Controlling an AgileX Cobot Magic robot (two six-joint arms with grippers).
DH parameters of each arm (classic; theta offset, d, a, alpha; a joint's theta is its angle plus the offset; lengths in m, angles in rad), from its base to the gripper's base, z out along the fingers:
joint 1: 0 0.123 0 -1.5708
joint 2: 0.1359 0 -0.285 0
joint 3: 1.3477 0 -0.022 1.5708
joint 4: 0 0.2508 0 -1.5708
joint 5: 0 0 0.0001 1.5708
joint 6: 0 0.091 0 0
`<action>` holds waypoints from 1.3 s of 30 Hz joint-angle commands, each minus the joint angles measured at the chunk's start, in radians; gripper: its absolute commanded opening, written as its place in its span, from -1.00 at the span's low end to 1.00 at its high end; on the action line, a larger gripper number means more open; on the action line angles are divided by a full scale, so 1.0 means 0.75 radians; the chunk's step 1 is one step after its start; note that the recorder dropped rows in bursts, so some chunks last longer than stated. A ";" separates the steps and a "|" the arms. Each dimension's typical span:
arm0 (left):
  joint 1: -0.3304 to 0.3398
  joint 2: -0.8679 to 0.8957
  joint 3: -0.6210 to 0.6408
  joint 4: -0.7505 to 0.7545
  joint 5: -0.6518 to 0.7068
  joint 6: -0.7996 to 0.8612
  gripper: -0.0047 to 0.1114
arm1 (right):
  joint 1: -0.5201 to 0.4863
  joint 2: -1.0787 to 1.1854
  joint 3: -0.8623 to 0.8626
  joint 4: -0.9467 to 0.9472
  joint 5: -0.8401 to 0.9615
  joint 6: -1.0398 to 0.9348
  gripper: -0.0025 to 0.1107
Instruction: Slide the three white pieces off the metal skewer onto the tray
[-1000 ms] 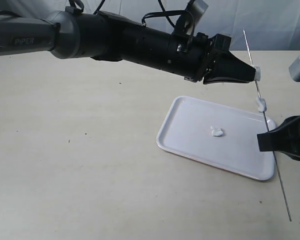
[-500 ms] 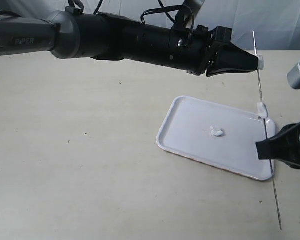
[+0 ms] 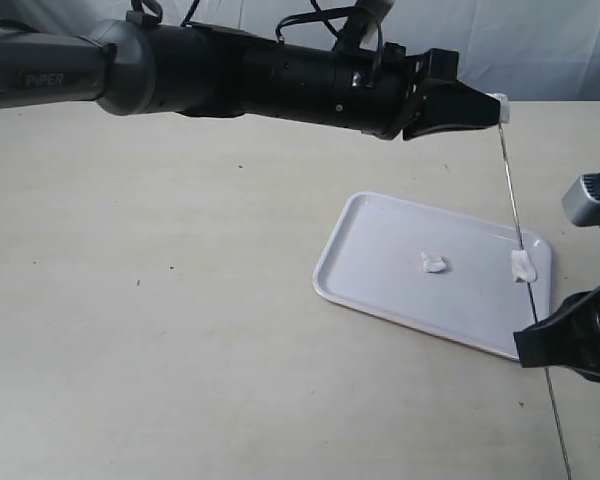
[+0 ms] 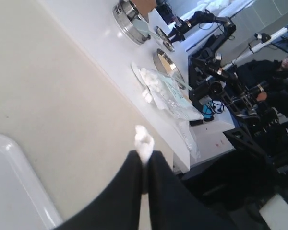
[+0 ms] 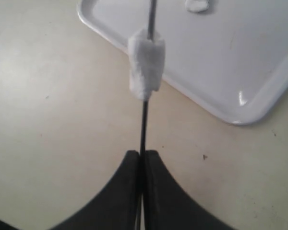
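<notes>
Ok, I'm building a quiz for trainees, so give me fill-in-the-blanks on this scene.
The right tool is shut on the metal ___. The left tool pinches one white ___. On the tray lies ___ loose white piece. One threaded piece sits ___ the two tools.
Missing words: skewer; piece; one; between.

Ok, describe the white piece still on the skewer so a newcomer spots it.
Start at the white tray. The thin metal skewer crosses its right end; your piece is the white chunk threaded on it, unlike the loose piece mid-tray and the pinched piece in the left claw.
</notes>
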 commanded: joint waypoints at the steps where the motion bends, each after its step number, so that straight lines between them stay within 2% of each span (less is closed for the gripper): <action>1: 0.069 -0.008 -0.004 -0.052 -0.035 -0.010 -0.92 | -0.001 -0.007 0.008 -0.006 0.057 -0.027 -0.97; 5: 0.107 -0.008 -0.004 -0.031 -0.020 -0.027 -0.92 | -0.001 -0.007 0.008 -0.025 0.058 -0.027 -0.97; 8: 0.111 -0.008 -0.004 0.213 -0.065 -0.128 -0.92 | -0.001 -0.010 0.008 -0.053 0.036 -0.027 -0.97; 12: 0.094 -0.004 -0.004 0.620 -0.174 -0.389 -0.92 | -0.001 -0.010 0.008 -0.066 -0.012 -0.012 -0.97; 19: 0.051 0.084 -0.004 0.887 -0.160 -0.580 -0.92 | -0.001 -0.010 -0.008 -0.025 -0.052 0.007 -0.97; 28: 0.000 0.227 -0.004 0.841 -0.221 -0.590 -0.92 | -0.001 -0.010 -0.019 -0.011 -0.047 0.007 -0.97; 33: -0.002 0.247 -0.004 0.766 -0.225 -0.517 -0.91 | -0.001 -0.010 -0.019 -0.011 -0.049 0.000 -0.97; 39: -0.002 0.247 -0.004 0.758 -0.286 -0.500 -0.64 | -0.001 -0.026 -0.019 -0.005 -0.079 -0.003 -0.97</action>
